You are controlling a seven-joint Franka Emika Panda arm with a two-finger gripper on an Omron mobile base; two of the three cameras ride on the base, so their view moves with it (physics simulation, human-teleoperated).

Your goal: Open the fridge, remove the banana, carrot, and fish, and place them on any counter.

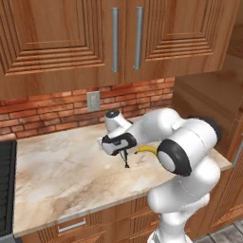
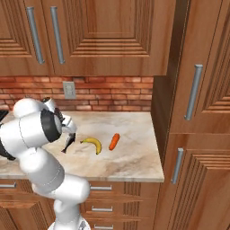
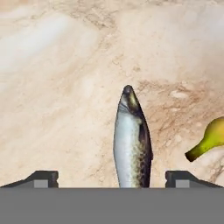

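My gripper hangs open just above the beige counter. The grey-black fish sits between the wide-apart fingers, apart from both and nose toward the brick backsplash. Whether it rests on the slab I cannot tell. The yellow banana lies on the counter right beside the fish. Just right of the banana lies the orange carrot. The fridge is out of view.
Wooden upper cabinets hang over the counter, and a wall outlet sits in the brick backsplash. A tall wooden cabinet closes the right end. A dark stove edge borders the left.
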